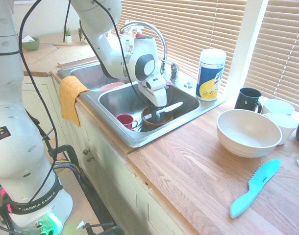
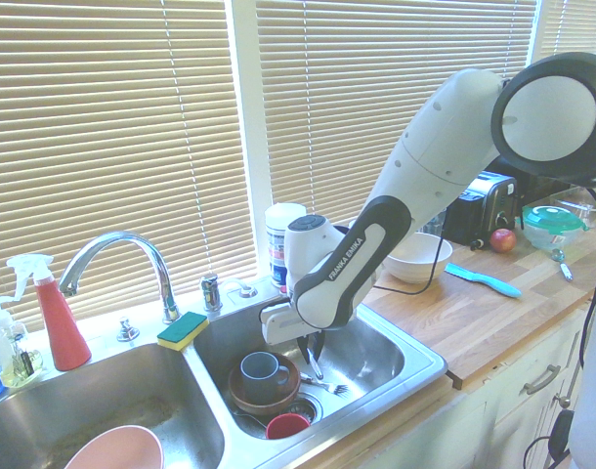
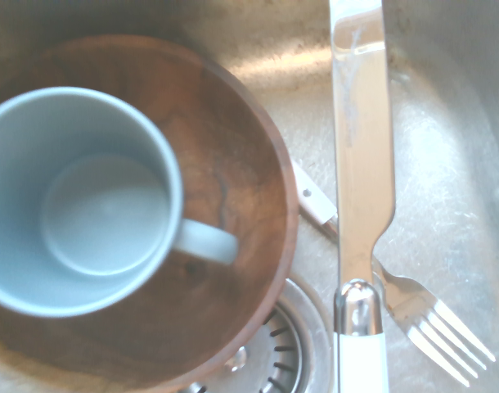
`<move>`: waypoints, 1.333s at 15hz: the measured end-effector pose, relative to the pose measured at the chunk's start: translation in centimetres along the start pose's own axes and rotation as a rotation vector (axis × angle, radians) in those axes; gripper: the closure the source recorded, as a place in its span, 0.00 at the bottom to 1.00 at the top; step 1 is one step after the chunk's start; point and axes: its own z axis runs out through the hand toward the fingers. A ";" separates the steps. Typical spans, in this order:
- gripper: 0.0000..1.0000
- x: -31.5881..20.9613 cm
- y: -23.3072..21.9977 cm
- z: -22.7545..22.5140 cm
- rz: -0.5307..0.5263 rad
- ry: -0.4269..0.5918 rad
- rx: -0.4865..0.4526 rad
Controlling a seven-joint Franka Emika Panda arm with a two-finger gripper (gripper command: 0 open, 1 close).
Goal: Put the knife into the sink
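The knife (image 1: 165, 109) hangs low inside the right basin of the sink (image 1: 121, 131), clamped level in the claw (image 1: 156, 113), which grips it near the handle end so the shiny blade juts out sideways. It seems held this low so it can be let go without a clattering drop.

Going left to right in the first exterior view: an orange cloth (image 1: 69, 95) drapes over the sink's front rim, a red cup (image 1: 125, 120) stands on the basin floor, then a brown bowl (image 1: 150, 121) just under the claw, and out on the counter (image 1: 203, 166) a wipes canister (image 1: 210, 74), a white bowl (image 1: 248, 131) and a teal knife (image 1: 254, 187), well apart from the job.

The second exterior view adds what the arm hides there: a grey mug (image 2: 263, 370) sitting in the brown bowl, and a fork (image 2: 325, 385) beside it. The wrist view alone shows the blade crossing above that fork, next to the drain grate (image 3: 292, 348), clear of the bowl's rim.
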 end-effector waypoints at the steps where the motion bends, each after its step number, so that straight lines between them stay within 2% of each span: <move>1: 1.00 0.1 0.1 0.9 -0.006 -0.002 0.004; 8: 1.00 0.2 -1.3 5.2 -0.030 -0.004 -0.014; 15: 1.00 0.9 -1.8 8.4 -0.007 -0.026 -0.024; 16: 0.00 0.9 -1.8 8.6 -0.005 -0.030 -0.024; 20: 0.00 1.1 -1.8 8.9 -0.004 -0.042 -0.024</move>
